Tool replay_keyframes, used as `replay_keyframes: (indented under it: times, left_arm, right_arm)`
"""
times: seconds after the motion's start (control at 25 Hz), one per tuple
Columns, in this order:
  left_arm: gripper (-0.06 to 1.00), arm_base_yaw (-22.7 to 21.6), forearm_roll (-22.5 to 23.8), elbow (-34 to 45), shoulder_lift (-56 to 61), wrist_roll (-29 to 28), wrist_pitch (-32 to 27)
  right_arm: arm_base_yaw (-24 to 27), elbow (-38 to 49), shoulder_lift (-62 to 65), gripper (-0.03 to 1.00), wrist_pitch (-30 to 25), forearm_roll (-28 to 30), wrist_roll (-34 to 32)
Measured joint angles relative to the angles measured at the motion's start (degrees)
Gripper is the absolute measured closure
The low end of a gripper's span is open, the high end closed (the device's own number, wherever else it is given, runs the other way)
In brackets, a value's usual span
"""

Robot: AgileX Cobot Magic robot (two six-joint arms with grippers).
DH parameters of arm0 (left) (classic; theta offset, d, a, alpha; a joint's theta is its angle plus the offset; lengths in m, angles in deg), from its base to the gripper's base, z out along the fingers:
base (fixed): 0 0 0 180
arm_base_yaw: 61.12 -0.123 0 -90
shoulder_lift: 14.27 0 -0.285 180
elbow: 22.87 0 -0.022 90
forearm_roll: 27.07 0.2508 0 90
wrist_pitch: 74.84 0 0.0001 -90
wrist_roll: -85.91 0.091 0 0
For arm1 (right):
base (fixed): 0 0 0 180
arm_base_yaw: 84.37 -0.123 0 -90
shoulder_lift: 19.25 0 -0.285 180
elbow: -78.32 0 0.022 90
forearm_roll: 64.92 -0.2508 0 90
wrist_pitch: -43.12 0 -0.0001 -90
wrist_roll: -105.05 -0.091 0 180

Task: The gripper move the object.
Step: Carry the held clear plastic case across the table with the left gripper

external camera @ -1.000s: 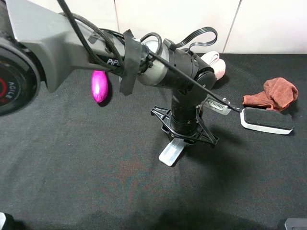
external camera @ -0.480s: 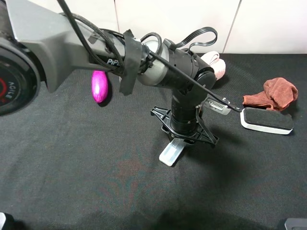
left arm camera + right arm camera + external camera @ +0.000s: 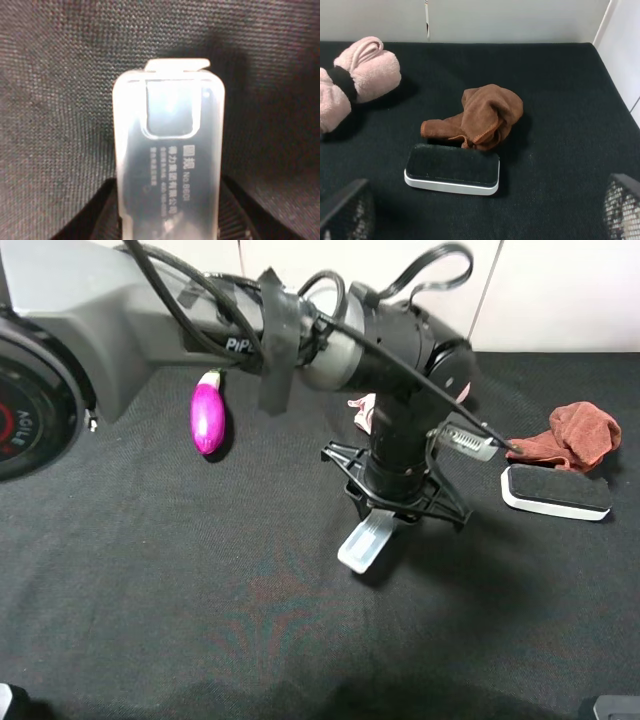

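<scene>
Plastic case point(image 3: 366, 541) pinched in the left gripper point(image 3: 385, 521) above black cloth.
The left gripper's jaws are closed narrow on one end of the translucent case; its tabbed end juts past the fingertips, tilted down toward the black fabric tabletop point(image 3: 150, 590), and whether it touches is unclear. White wall panels point(image 3: 560, 290) back the table. To this gripper's right lies a board eraser point(image 3: 556, 490), with a crumpled brown rag point(image 3: 572, 435) just beside it. A pink towel roll point(image 3: 355, 75) sits beyond the gripper, near the wall, and a magenta eggplant point(image 3: 207, 418) lies well apart to its left. The right gripper point(image 3: 482, 220) stands wide, holding nothing.
</scene>
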Motion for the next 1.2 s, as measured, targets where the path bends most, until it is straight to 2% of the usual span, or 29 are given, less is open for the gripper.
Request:
replay_keyframes:
  times: [0.52, 0.8, 1.2]
  left_arm:
    - [0.48, 0.0, 0.17, -10.29, 0.0, 3.41, -11.64]
    - [0.48, 0.0, 1.12, -16.32, 0.06, 4.03, -11.68]
    - [0.48, -1.51, 1.12, -16.84, 3.43, 5.23, -11.75]
  right_arm:
    - [0.0, 0.0, 0.0, 0.27, 0.0, 0.0, 0.0]
    - [0.0, 0.0, 0.0, 0.27, 0.0, 0.0, 0.0]
    - [0.0, 0.0, 0.0, 0.27, 0.0, 0.0, 0.0]
